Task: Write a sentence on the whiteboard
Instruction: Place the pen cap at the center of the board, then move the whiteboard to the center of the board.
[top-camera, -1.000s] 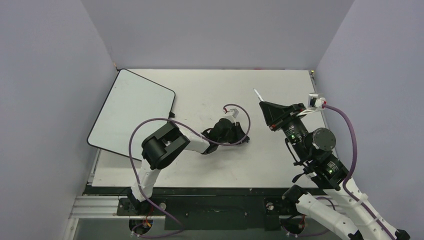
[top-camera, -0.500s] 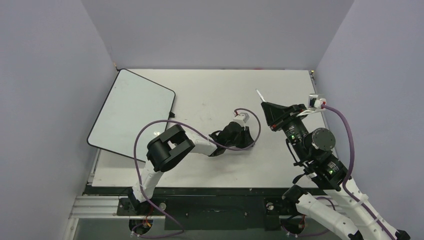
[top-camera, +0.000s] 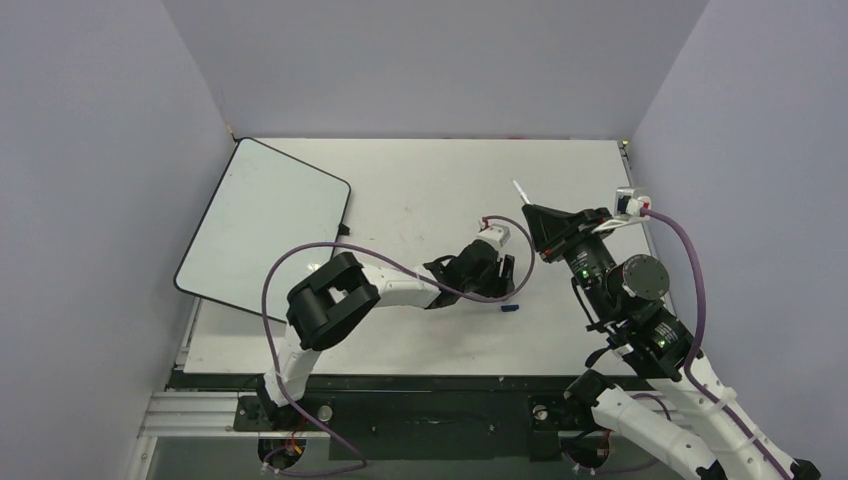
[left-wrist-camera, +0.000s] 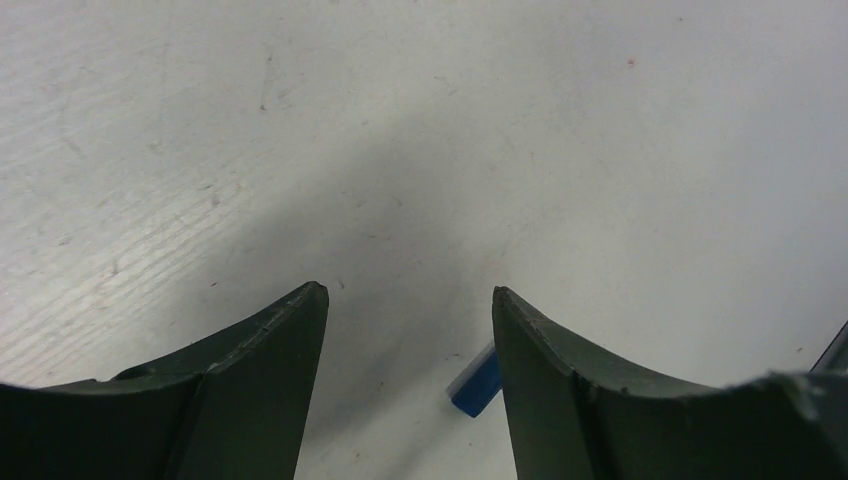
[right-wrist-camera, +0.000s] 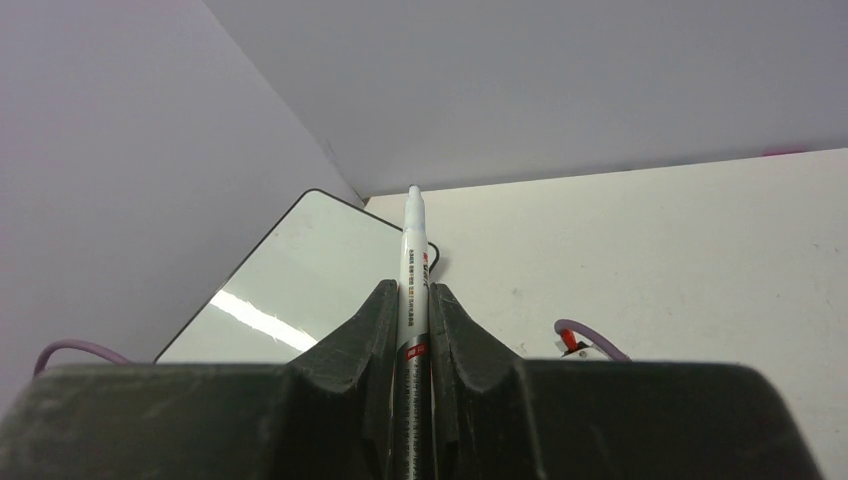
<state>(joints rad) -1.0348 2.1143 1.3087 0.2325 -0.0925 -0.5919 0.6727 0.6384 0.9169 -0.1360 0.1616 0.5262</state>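
Note:
The whiteboard (top-camera: 262, 225) lies tilted at the table's far left, also showing in the right wrist view (right-wrist-camera: 300, 275); its surface is blank, and the sentence is not in view. My right gripper (top-camera: 527, 213) (right-wrist-camera: 413, 288) is shut on a white marker (top-camera: 518, 190) (right-wrist-camera: 414, 245), its bare tip pointing up and left, raised over the table's right half. My left gripper (top-camera: 506, 283) (left-wrist-camera: 410, 292) hovers low over the table's middle, open with nothing between its fingers. A small blue cap (top-camera: 509, 308) (left-wrist-camera: 476, 382) lies on the table beside the right finger (left-wrist-camera: 560, 380).
The matte white table (top-camera: 420, 190) carries faint scuffs. Grey walls close in on the left, the back and the right. Purple cables (top-camera: 290, 262) loop off both arms. The board's near corner overhangs the table's left edge.
My left gripper's jaws have opened. The blue cap now lies loose on the table. The right arm with the marker has stayed put.

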